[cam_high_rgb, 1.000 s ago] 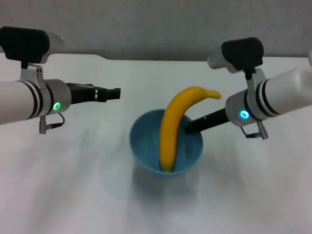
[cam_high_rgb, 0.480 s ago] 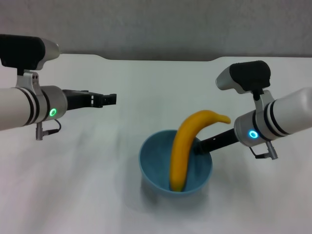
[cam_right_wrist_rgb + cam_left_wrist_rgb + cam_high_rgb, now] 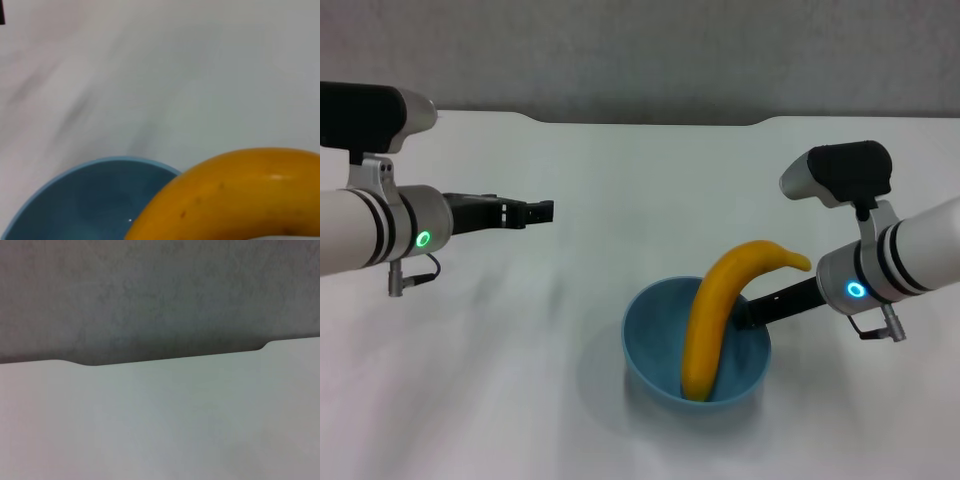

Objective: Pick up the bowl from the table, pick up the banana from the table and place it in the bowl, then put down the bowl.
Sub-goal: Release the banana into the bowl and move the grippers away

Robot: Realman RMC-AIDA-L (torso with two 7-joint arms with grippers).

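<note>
bowl (image 3: 696,345) with the banana (image 3: 722,310) in it has shifted right and nearer across the frames, lower in the head view than before; banana stands the same way inside it, one end down in the bowl's near side, stem end arching up and out over the far-right rim. right gripper (image 3: 745,316) has travelled along with it, sits at the bowl's right rim just under the banana's arch, clamped on the rim from what shows, fingertips mostly hidden by bowl and banana. can't tell if the bowl touches the table (image 3: 620,180) yet, a shadow lies just under it. left gripper (image 3: 542,210) has drifted a bit left and back, hovers over the table's left part, well apart from the bowl, holding nothing; whether its fingers are parted or together can't be told. right wrist view shows the blue bowl inside (image 3: 85,200) and yellow banana (image 3: 235,195) close up. count: one bowl, one banana, two grippers.
</note>
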